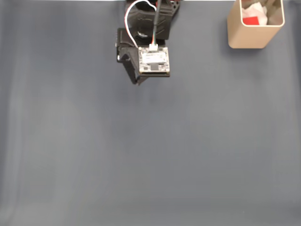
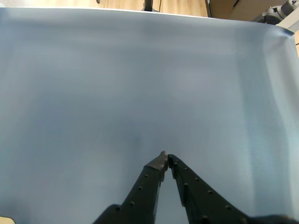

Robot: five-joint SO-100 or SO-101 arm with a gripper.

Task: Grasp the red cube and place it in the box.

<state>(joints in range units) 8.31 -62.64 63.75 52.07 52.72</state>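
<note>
The red cube (image 1: 252, 20) lies inside the beige box (image 1: 249, 40), which stands at the top right of the fixed view. A white crumpled wad (image 1: 257, 9) lies beside the cube in the box. My arm is folded back at the top centre, well to the left of the box, and the gripper (image 1: 137, 81) points down at the mat. In the wrist view the gripper (image 2: 166, 157) is shut, its two black fingertips touching with nothing between them, over bare blue-grey mat.
A blue-grey mat (image 1: 150, 155) covers the whole table. A small circuit board (image 1: 154, 60) with a cable sits on top of the arm. In the wrist view the mat's far edge (image 2: 140, 10) shows with wooden floor beyond.
</note>
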